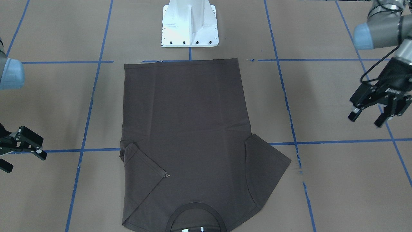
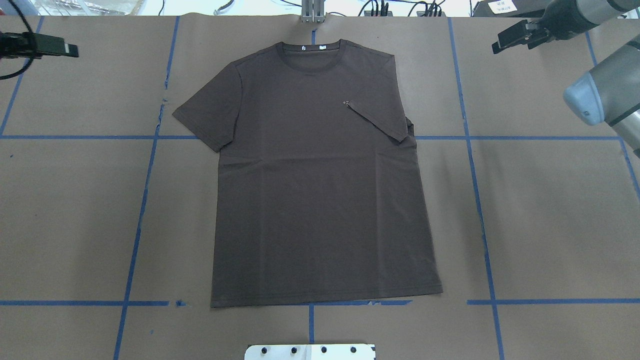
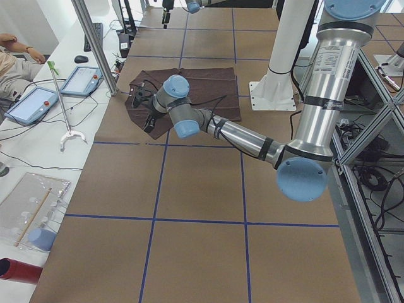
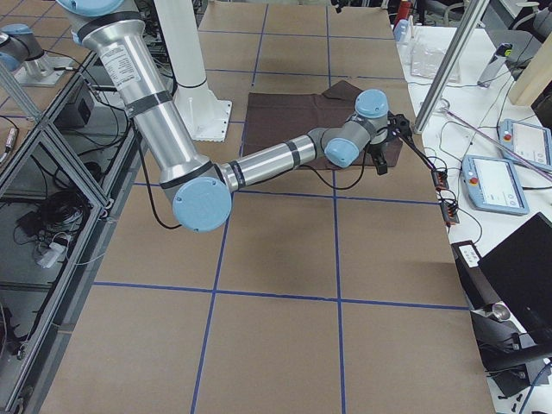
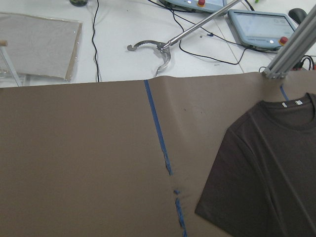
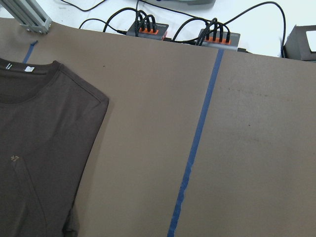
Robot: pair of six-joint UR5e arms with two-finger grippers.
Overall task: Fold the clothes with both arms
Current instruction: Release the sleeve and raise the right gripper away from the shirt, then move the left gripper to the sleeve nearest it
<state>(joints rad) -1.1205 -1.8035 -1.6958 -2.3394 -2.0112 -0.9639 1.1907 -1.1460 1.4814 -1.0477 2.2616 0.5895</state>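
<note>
T-shirt (image 2: 320, 190) flat at centre of bench (image 2: 550, 225), collar far from the robot, one sleeve folded onto the chest. Left claw (image 1: 366, 118) and right claw (image 1: 25, 162) hang either side, both spread wide.

Chest logo (image 2: 346, 102) on the T-shirt (image 2: 320, 200): small pale marks resembling "+Z". White neck tags (image 2: 313, 47): print too small to read.

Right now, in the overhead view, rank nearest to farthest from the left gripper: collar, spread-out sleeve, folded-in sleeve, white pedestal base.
From the left gripper:
1. Spread-out sleeve, its own side.
2. Collar, far middle.
3. Folded-in sleeve, right side.
4. White pedestal base, near edge.
</note>
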